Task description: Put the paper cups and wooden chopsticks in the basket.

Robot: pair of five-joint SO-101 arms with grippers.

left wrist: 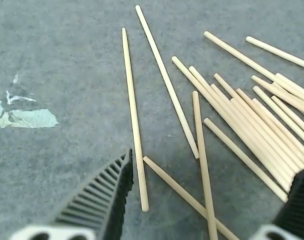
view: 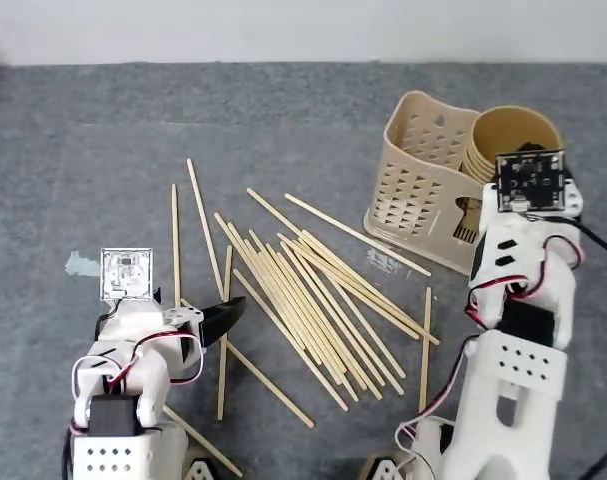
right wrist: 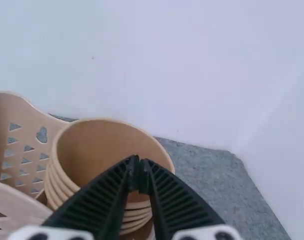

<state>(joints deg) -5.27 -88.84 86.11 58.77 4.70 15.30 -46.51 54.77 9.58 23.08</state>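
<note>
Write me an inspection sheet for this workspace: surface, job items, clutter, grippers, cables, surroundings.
Surface: grey mat, flat.
Job's things: chopsticks loose on the mat, most fanned out in the middle, none seen in the basket; stacked cups at the basket's right end, cannot tell whether they are inside it.
Clutter: pale torn scrap on the mat.
Grippers: left gripper open, over the leftmost chopsticks; right gripper shut, empty, above the cups.
Cables: red, black and white wires on both arms.
Surroundings: white wall behind the table.
</note>
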